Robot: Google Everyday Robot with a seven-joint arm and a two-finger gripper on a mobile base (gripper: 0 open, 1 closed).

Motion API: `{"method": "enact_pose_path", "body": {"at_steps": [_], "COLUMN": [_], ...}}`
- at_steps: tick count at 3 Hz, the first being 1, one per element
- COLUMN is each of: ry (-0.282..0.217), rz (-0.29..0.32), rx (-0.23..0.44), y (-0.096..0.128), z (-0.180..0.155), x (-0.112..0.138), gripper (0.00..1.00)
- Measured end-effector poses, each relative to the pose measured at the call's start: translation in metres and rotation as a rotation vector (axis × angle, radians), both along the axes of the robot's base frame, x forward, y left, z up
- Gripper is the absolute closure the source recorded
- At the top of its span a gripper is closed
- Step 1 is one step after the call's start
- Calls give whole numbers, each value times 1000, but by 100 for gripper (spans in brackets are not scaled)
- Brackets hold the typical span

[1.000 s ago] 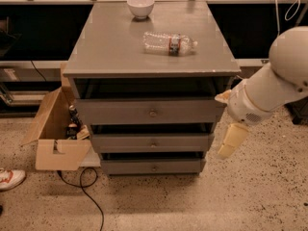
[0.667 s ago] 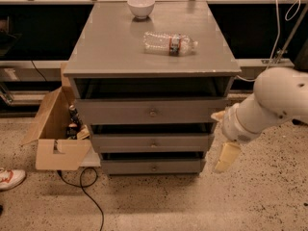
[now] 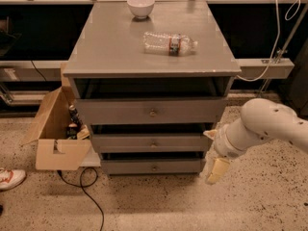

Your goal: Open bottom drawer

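Observation:
The grey cabinet (image 3: 149,47) has three drawers. The bottom drawer (image 3: 151,166) is the lowest and smallest, with a tiny round metal knob (image 3: 154,167); its front sits level with the drawers above. My gripper (image 3: 215,167) hangs at the end of the white arm (image 3: 264,129), just right of the bottom drawer's right end and a little above the floor. It touches nothing that I can see.
A white bowl (image 3: 141,6) and a lying plastic bottle (image 3: 169,43) are on the cabinet top. An open cardboard box (image 3: 55,129) stands left of the cabinet, with a black cable (image 3: 82,186) on the floor and a shoe (image 3: 10,177) at far left.
The arm has swung down and left, bringing the gripper lower, from beside the middle drawer toward the bottom drawer's right end. The drawers have not moved.

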State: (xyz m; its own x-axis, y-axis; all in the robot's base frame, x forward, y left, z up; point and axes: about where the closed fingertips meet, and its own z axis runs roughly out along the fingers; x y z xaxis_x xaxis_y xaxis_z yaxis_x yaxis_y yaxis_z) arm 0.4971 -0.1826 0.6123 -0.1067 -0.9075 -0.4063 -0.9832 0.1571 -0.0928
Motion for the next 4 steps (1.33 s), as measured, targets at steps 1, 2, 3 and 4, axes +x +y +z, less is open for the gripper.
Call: {"method": "enact_pose_path", "body": {"at_steps": [1, 2, 3, 4], "ry": [50, 50, 64, 73], "rz": [6, 6, 21, 47], "rx": [50, 50, 98, 169], "y": [9, 9, 17, 28], "z": [-46, -47, -96, -157], "x": [-3, -3, 6, 11], "gripper": [0, 0, 0, 0]}}
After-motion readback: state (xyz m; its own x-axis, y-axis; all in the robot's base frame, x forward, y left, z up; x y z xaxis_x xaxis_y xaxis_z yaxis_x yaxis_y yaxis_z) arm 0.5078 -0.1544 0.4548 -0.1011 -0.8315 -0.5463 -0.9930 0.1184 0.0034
